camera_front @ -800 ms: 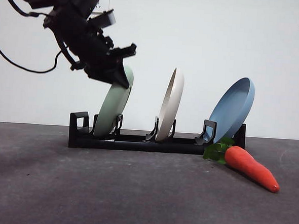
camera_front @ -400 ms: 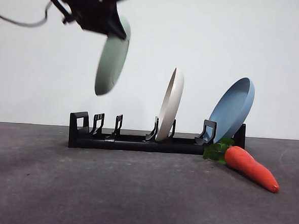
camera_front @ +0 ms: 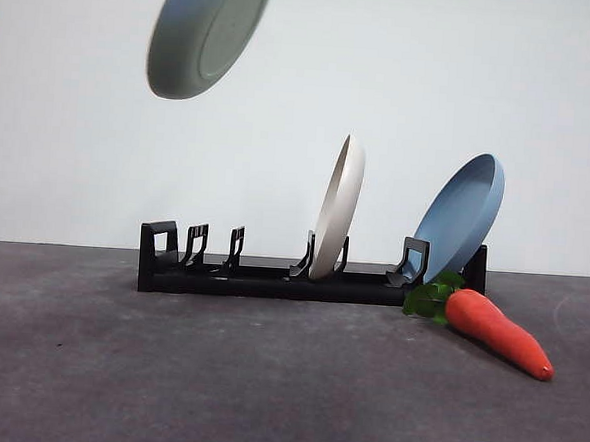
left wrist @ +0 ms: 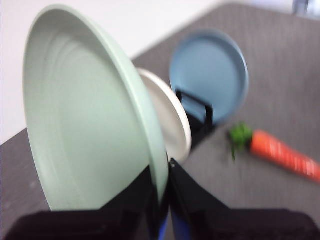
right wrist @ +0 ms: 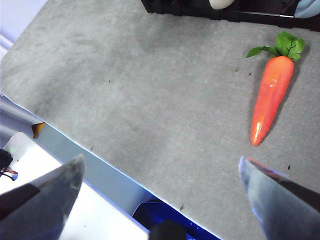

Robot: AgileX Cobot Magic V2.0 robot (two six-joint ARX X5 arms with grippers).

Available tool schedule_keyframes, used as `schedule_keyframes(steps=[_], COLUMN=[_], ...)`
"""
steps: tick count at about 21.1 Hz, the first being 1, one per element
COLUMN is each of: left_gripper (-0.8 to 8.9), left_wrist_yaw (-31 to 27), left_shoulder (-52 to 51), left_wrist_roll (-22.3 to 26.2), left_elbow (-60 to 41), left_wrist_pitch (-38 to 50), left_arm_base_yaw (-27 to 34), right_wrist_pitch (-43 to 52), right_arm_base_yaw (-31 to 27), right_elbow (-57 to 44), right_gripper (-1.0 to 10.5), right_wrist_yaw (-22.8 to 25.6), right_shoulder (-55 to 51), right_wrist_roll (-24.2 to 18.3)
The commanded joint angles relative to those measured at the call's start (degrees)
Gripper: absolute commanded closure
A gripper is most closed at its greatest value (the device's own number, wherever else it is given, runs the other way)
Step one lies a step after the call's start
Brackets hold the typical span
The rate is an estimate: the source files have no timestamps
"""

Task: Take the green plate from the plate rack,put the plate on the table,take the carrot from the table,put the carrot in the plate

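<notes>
Left hand [left wrist: 161, 200] pinches green plate [camera_front: 204, 33] by rim, upper left of frame, clear of plate rack [camera_front: 272, 275]. Right hand [right wrist: 160, 195] spread, idle. Carrot [camera_front: 496, 334] lower right on bench [camera_front: 165, 373]. Left: set plate down, load carrot.

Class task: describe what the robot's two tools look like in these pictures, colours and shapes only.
The left tool has two black, wedge-shaped jaws with a blue strip between their bases. The right tool shows two blurred, tapering jaws, dark to grey. No cables or markings are visible on the jaws.
</notes>
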Motion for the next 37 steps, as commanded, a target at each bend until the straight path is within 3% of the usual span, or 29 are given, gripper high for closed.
schedule_keyframes(steps=[1, 9, 15, 19, 23, 30, 35, 36, 37], left_gripper=[8.19, 8.19, 8.19, 8.19, 8.19, 8.20, 8.12, 7.95, 7.10], left_wrist_yaw=[-5.97, -16.98, -17.88, -18.27, -22.36, -21.92, -13.53, -12.57, -11.98], left_shoulder=[1.03, 7.82, 17.59, 26.10, 32.17, 38.93, 39.74, 39.74, 39.74], left_wrist_roll=[7.58, 11.34, 11.98, 8.74, 6.21, 4.37, -0.09, -1.14, -2.16], left_elbow=[-0.02, -0.17, -0.17, -0.17, -0.17, -0.20, -0.20, -0.20, -0.20], left_wrist_pitch=[-5.64, -13.94, -14.80, -13.14, -10.71, -7.89, -9.27, -9.64, -10.19], left_arm_base_yaw=[-6.12, -17.53, -21.51, -23.32, -23.45, -23.52, -23.45, -23.45, -23.45], right_wrist_pitch=[0.28, 0.28, 0.24, 0.22, 0.22, 0.22, 0.26, 0.26, 0.26], right_arm_base_yaw=[0.09, 0.09, 0.09, 0.09, 0.09, 0.09, 0.09, 0.09, 0.09], right_elbow=[0.15, 0.15, 0.15, 0.15, 0.15, 0.15, 0.15, 0.15, 0.15], right_gripper=[2.6, 2.6, 2.6, 2.6, 2.6, 2.6, 2.6, 2.6, 2.6], right_wrist_yaw=[0.20, 0.17, 0.17, 0.17, 0.17, 0.20, 0.20, 0.20, 0.20], right_shoulder=[-0.09, -0.09, -0.09, -0.09, -0.09, -0.09, -0.09, -0.09, -0.09], right_wrist_roll=[0.13, 0.13, 0.15, 0.13, 0.15, 0.13, 0.15, 0.15, 0.15])
